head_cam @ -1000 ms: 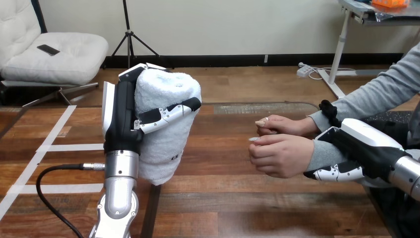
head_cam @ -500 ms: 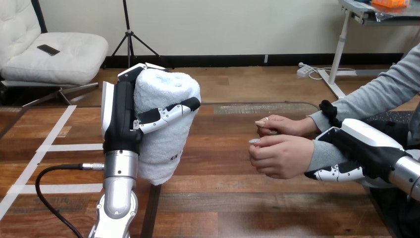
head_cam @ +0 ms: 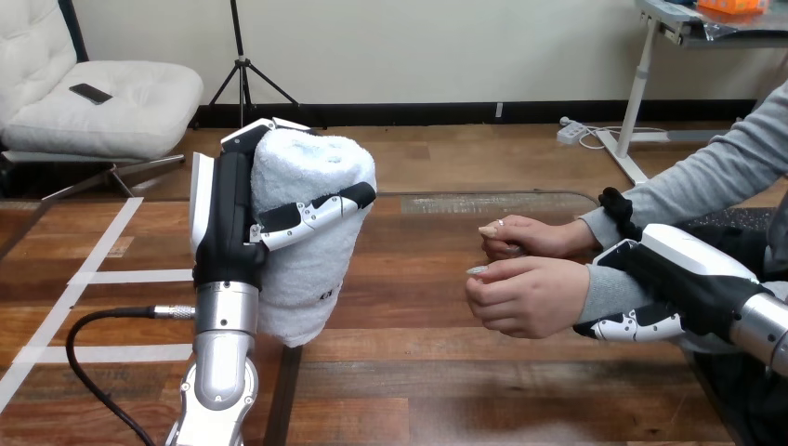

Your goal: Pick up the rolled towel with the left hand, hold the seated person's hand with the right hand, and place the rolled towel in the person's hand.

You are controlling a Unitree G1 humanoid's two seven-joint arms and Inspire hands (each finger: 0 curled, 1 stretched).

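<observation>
A white rolled towel [head_cam: 307, 232] stands upright above the table at the left, and my left hand [head_cam: 232, 223] is shut on it, thumb across its front and fingers behind it. At the right the person's near hand [head_cam: 525, 295] is loosely curled, thumb and finger touching. My right hand [head_cam: 683, 283] is curled round that hand's grey-sleeved wrist [head_cam: 609, 290], fingers showing beneath the sleeve. The person's far hand [head_cam: 530, 234] rests just behind, fingertips close to the near hand. A gap of table separates the towel from the person's hands.
The wooden table [head_cam: 418, 372] stretches between the towel and the person's hands. A black cable [head_cam: 93, 325] loops from my left forearm at the lower left.
The person's near hand and my right hand have dropped slightly. The towel and my left hand have stayed where they were.
</observation>
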